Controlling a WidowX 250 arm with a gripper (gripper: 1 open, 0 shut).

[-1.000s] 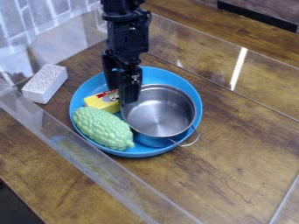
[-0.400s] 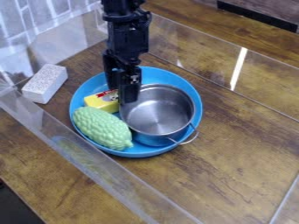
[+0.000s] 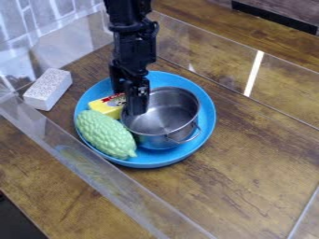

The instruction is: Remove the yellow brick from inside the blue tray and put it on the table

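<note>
The gripper is positioned astride the steel pot's left rim, just right of the yellow brick.

Single black arm comes in from the top edge, hanging vertical. End effector points straight down, fingers astride the steel pot's rim. Tips sit low inside the blue tray, at its left-rear side.
</note>
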